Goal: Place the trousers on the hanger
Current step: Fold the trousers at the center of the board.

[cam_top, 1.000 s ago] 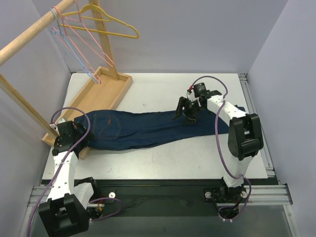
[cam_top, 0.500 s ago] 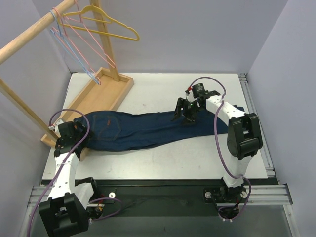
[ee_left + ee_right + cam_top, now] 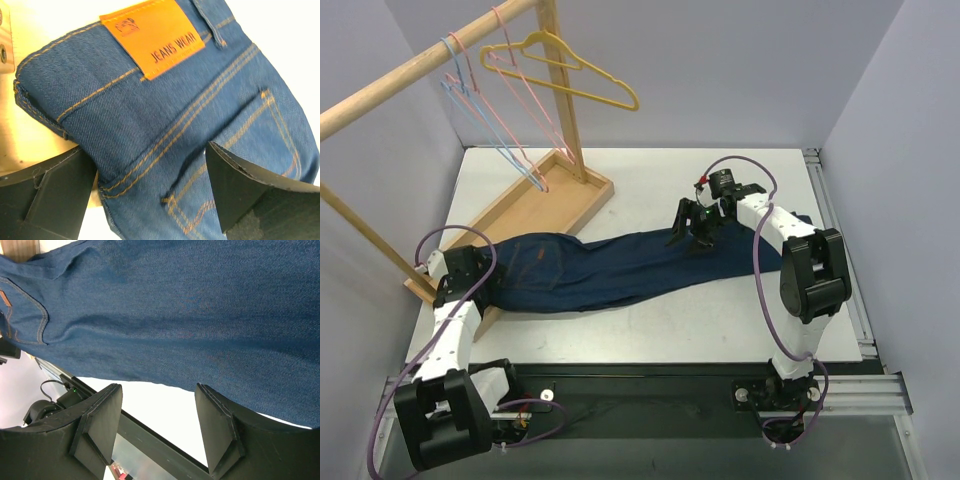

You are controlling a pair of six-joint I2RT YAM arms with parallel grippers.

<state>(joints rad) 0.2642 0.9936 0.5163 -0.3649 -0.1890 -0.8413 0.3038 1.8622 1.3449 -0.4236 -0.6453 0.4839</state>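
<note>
The jeans (image 3: pixel 620 265) are lying flat across the table (image 3: pixel 720 320). The waist end is on the left, partly over the wooden base (image 3: pixel 535 200) of the clothes rack, and the legs run out to the right. The light-blue hanger (image 3: pixel 498 140) is up on the rail (image 3: pixel 390 90) next to some pink ones and a yellow hanger (image 3: pixel 565 83), well apart from the denim, so nothing's been hung yet.

The left gripper (image 3: pixel 150 195) is spread wide at the waistband corner, just below the orange patch (image 3: pixel 152 37), with denim between its fingers but not pinched. The right gripper (image 3: pixel 157 425) is only partly open, sitting over the legs about midway along. I can't tell if it's actually touching the cloth.

Looks to me like the grab-the-jeans stage. I'd say the next move is both sets of fingers closing on a good bunch of fabric. Denim's thick, so a shallow pinch could slip. After that the legs have to get fed through the hanger's triangle, which is the fiddly part.
</note>
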